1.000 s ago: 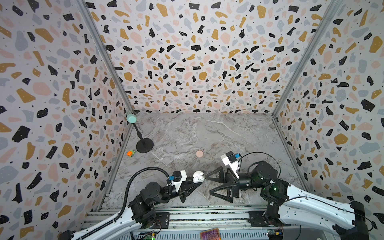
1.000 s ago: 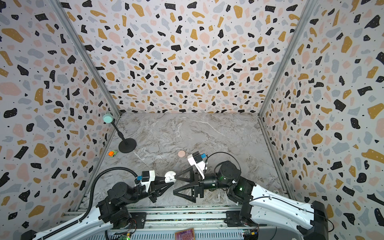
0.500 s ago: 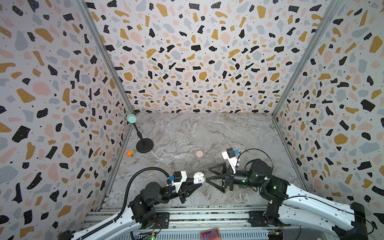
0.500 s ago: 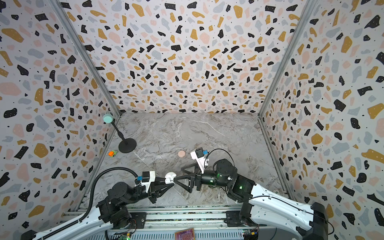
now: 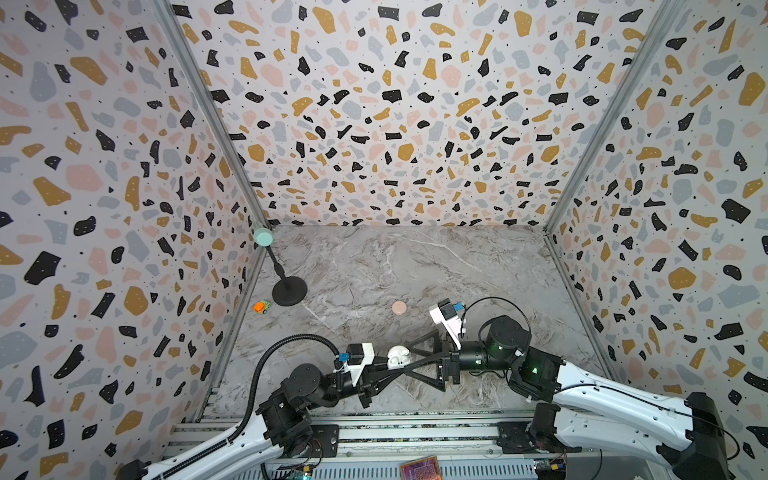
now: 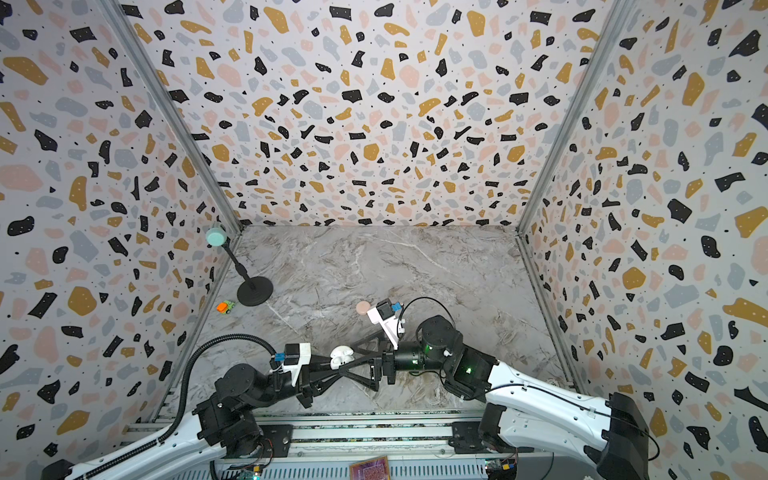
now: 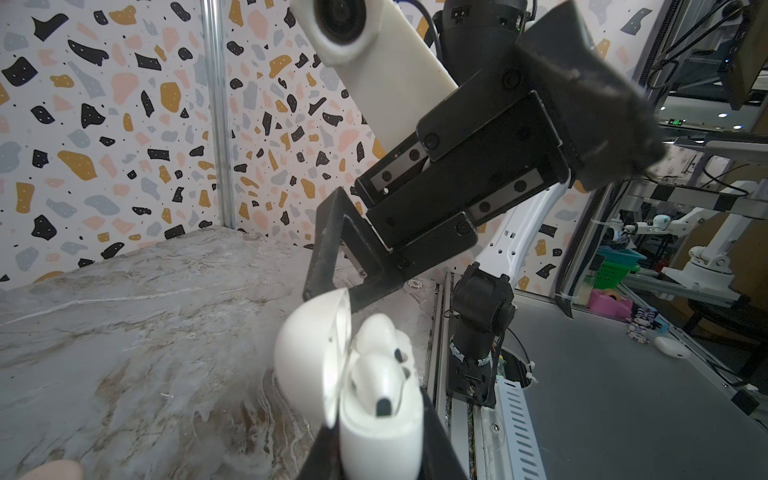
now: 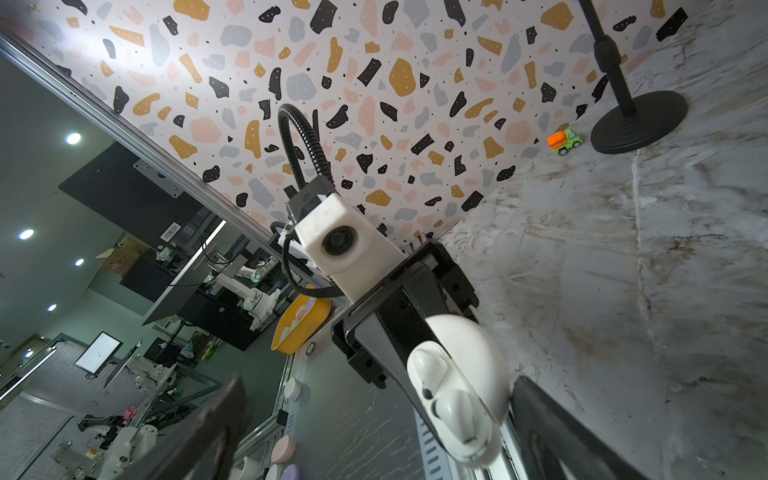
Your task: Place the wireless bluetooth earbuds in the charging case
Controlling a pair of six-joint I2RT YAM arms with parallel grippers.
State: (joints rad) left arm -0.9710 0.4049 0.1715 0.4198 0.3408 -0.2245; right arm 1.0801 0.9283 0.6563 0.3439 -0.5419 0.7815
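Left wrist | earbuds (image 7: 382, 384) in open charging case (image 7: 307, 357) | left gripper (image 7: 380, 457) clamps it

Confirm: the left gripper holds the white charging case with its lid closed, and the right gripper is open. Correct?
No. The white charging case in the left gripper has its lid open, as the left wrist view shows; the right gripper is open.

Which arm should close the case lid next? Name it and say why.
Right, likely. The right tool is open and empty, jaws either side of the open charging case. The left tool is shut on that case, holding it.
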